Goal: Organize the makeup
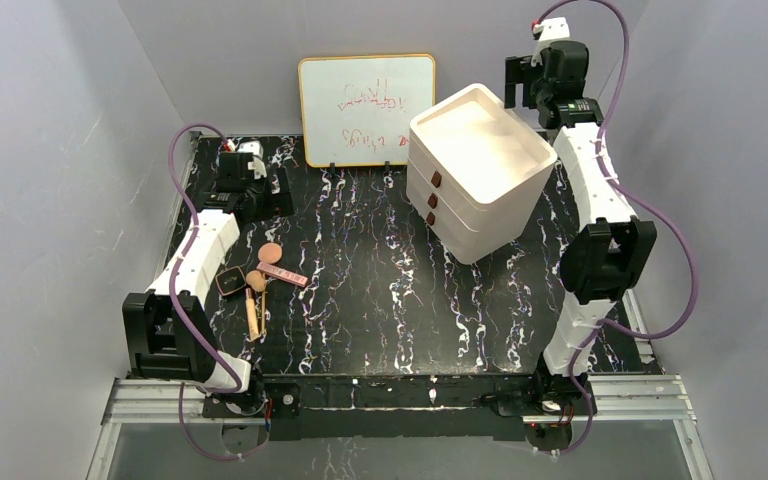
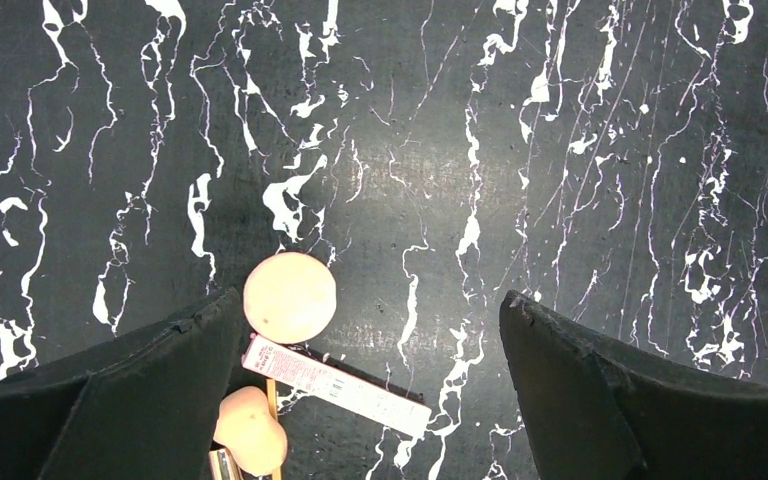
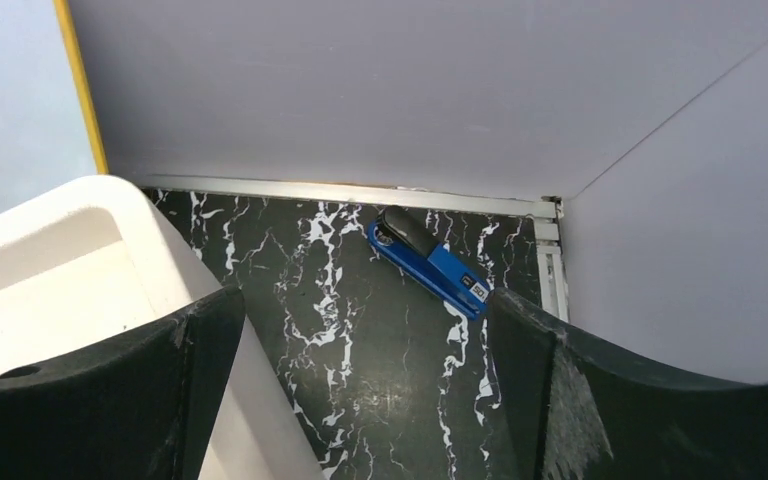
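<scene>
The makeup lies in a cluster at the left of the black marbled table: a round peach puff (image 1: 271,252), a pink flat palette (image 1: 282,272), a dark square compact (image 1: 228,281) and wooden-handled brushes (image 1: 253,312). My left gripper (image 1: 278,200) hovers open just behind the cluster. In the left wrist view the puff (image 2: 289,297), the palette (image 2: 335,385) and a peach brush head (image 2: 250,430) sit by the left finger, and the left gripper (image 2: 370,310) holds nothing. My right gripper (image 1: 520,90) is raised, open and empty, behind the white drawer unit (image 1: 480,170).
A whiteboard (image 1: 365,108) leans against the back wall. In the right wrist view a blue stapler (image 3: 430,262) lies in the far corner, beyond the right gripper (image 3: 360,300) and beside the drawer unit's top tray (image 3: 60,270). Grey walls enclose the table on three sides.
</scene>
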Tool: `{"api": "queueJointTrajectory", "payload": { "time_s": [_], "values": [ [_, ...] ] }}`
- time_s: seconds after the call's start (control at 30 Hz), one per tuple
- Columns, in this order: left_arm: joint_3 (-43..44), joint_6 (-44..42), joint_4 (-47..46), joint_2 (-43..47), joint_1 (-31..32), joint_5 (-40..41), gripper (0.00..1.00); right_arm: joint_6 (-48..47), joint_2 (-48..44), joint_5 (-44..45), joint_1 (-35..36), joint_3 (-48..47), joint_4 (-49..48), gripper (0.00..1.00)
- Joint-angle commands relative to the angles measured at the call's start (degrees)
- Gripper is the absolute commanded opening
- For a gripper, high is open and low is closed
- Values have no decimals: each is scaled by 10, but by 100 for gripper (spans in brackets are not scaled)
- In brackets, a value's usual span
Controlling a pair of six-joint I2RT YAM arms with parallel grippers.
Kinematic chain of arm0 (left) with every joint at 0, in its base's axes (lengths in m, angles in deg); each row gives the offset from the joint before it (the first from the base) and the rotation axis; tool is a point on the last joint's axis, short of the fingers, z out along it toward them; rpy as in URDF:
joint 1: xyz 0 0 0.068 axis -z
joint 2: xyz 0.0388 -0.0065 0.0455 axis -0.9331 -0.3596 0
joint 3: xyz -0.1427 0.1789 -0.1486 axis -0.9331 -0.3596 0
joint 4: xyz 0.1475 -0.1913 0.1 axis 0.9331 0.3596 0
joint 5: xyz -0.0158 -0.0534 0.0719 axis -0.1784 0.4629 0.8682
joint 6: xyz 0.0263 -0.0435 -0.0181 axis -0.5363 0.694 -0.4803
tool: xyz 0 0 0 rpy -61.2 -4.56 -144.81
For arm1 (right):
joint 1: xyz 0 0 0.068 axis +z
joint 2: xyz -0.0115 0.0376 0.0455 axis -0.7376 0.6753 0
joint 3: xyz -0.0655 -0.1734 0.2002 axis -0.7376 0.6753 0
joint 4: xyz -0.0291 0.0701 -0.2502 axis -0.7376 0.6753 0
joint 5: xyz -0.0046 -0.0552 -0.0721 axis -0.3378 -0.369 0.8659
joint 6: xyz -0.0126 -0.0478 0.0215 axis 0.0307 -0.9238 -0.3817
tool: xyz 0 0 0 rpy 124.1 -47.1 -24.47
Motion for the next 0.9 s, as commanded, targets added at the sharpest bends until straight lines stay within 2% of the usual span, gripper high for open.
{"api": "queueJointTrajectory", "payload": {
  "time_s": [0.0, 0.33, 0.57, 0.8, 0.87],
  "values": [
    [6, -1, 11, 1, -4, -16, 98, -3, -32, -88, -3, 11, 7, 99],
    [13, -4, 22, 5, -8, -16, 99, 15, -101, -263, -8, 145, -81, 99],
    [11, -3, 26, 1, -10, -16, 98, -4, -73, -274, -8, 120, -19, 99],
    [-16, 10, 63, -15, -14, -16, 98, -6, -88, -263, -8, 159, -30, 99],
    [-32, 19, 67, -13, -14, -40, 98, -6, -88, -262, -8, 162, -30, 99]
  ]
}}
